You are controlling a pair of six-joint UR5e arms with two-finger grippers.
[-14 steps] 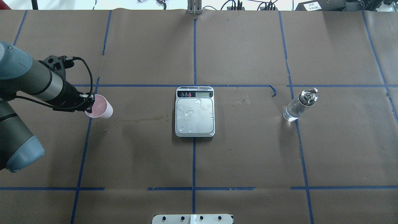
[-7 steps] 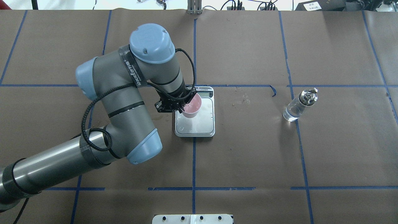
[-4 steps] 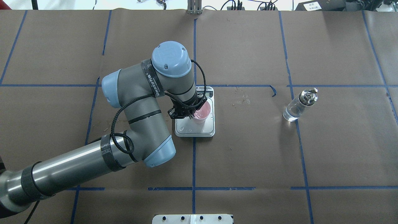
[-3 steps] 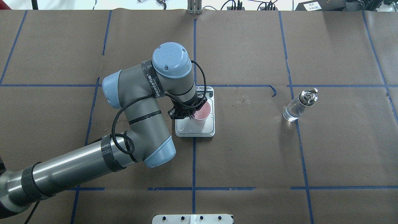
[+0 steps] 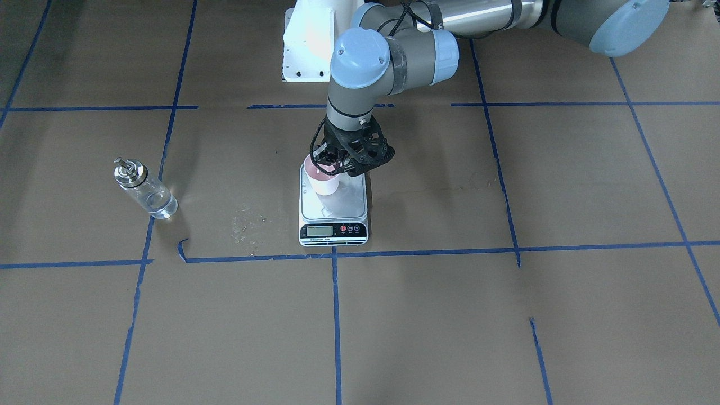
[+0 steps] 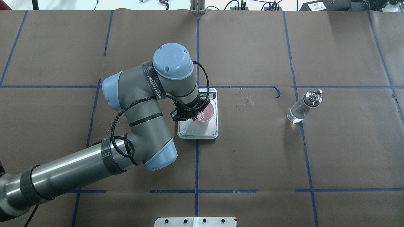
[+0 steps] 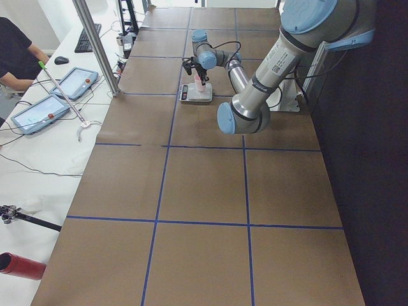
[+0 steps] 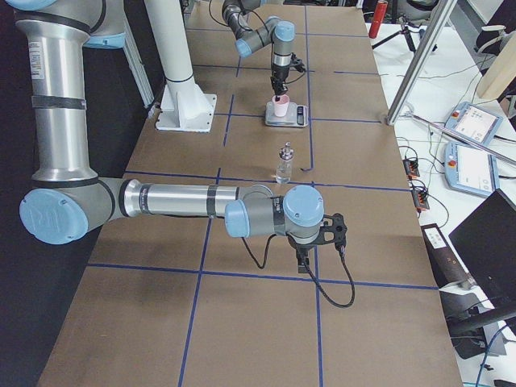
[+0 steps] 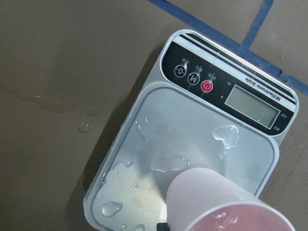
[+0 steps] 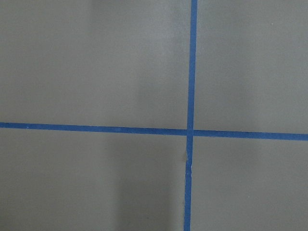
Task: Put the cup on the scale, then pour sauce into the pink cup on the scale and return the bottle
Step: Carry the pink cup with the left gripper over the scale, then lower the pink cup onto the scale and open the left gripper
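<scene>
Cup (image 9: 216,202): small pink tapered vessel, upright over the scale's platform. Its base appears to sit on the metal, though the wrist view does not confirm contact.
Cup handling: judged light and thin-walled, with a few drops clinging inside. Hold at the rim with modest force; a hard pinch would likely deform the wall.
Left claw (image 6: 194,116): clenched on the cup rim, at the side facing the arm.
Scale (image 9: 159,125): flat silver platform beaded with clear droplets (image 9: 226,134). Expect a slippery seat, so release straight up with no sideways drag.
Surface (image 9: 43,48): brown paper marked with blue tape lines (image 9: 256,24). A wet patch (image 9: 48,98) lies near the scale.
Bottle (image 6: 300,108): clear glass with a silver pourer, standing upright well apart from the scale, on the robot's right.
Bottle handling: judged heavier than the cup, rigid, smooth and breakable. Grasp around the mid-body, below the pourer.
Right claw (image 8: 304,255): hangs over a tape crossing, apart from the bottle. Whether it is released or clenched cannot be told.
</scene>
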